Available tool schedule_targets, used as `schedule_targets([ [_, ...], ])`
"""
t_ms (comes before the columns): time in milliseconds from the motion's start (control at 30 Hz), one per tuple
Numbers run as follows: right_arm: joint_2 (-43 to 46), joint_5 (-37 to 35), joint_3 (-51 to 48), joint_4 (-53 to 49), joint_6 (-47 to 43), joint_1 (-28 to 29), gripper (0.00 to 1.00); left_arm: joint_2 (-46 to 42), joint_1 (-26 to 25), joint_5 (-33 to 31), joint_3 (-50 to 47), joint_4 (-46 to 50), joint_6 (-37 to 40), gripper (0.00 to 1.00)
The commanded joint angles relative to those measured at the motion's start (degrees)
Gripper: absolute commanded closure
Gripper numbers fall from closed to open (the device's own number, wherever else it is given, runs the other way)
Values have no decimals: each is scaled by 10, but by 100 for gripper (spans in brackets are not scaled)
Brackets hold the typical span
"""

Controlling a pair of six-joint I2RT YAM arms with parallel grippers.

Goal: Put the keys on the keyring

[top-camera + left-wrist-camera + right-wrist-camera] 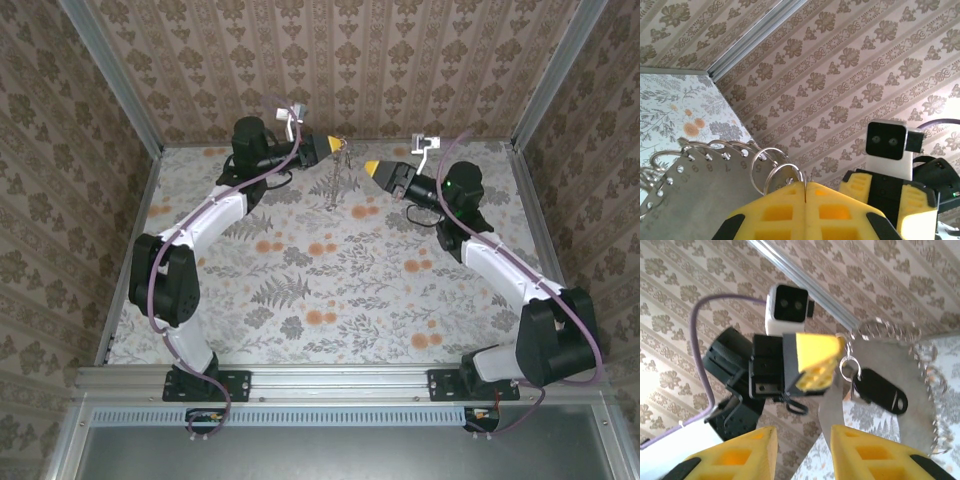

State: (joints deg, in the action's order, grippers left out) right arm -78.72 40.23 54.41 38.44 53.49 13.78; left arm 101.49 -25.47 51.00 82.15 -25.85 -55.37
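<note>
While the left jaws pinch shut on the keyring (875,352), the right jaws stand part-open and empty, the key (880,392) dangling just beyond them; closing askew could set it swinging or twist the keyring loose.

Brown wallpaper (330,60) with striped floral ornament covers the walls on three sides. The tabletop (330,290) carries a pale covering printed with grey ferns and orange flowers. Aluminium posts (110,75) rise at the back corners, and an aluminium rail (330,380) runs along the near edge.
</note>
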Motion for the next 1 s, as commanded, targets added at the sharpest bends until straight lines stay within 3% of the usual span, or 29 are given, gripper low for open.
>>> schedule_targets([
  [0,-6,-36,46,-3,-4,4,66,-38,-3,-11,0,-47,-25,100],
  [333,-109,-49,107,68,54,16,71,-45,-22,-20,-5,-49,-30,100],
  [967,-124,-50,105,110,69,32,74,-46,-23,-22,-10,-50,-26,100],
])
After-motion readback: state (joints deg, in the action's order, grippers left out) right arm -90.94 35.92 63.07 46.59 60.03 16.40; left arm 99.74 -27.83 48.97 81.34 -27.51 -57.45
